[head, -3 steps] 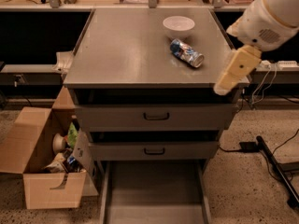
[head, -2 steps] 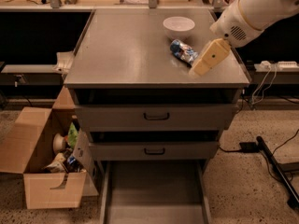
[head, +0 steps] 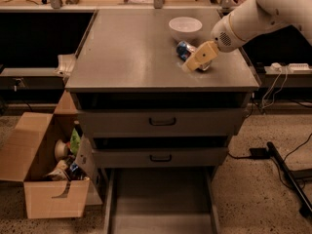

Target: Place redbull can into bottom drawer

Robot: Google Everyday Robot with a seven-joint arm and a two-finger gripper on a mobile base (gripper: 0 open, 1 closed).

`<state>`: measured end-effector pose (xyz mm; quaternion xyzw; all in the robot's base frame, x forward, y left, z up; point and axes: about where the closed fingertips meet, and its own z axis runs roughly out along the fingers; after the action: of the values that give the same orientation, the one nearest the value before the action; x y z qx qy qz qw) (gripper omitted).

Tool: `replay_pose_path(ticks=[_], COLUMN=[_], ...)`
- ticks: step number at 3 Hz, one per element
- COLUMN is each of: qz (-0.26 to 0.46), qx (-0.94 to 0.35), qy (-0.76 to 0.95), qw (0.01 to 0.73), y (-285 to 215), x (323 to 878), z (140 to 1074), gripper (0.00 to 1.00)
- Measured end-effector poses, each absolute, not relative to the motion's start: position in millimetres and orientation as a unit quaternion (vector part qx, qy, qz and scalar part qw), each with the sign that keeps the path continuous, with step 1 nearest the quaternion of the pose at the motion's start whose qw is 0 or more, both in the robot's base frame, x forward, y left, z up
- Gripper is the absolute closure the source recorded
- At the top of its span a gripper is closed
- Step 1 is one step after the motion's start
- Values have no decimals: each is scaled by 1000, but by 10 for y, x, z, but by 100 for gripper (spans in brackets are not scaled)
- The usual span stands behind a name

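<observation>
The redbull can (head: pixel 185 49) lies on its side on the grey cabinet top (head: pixel 131 52), just in front of the white bowl (head: pixel 185 28). My gripper (head: pixel 197 59) hangs at the end of the white arm, coming in from the right. It sits right over the can's right part and hides it. The bottom drawer (head: pixel 161 199) is pulled out at the cabinet's foot, its flat floor showing.
Two upper drawers (head: pixel 163 122) with dark handles are shut. An open cardboard box (head: pixel 46 165) with odd items stands on the floor at the left. Cables and a power brick (head: pixel 258 152) lie on the floor at the right.
My gripper has moved left and away from the cabinet's right front edge onto the can. The can and bowl have not moved.
</observation>
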<state>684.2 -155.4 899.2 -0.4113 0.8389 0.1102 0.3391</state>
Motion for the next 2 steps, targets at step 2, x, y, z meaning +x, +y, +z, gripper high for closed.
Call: replay_pose_path(ticks=[2], qz=[113], qx=[-397], qy=[837], qw=[360], y=[-1550], x=[7018], z=[8912], gripper=[0])
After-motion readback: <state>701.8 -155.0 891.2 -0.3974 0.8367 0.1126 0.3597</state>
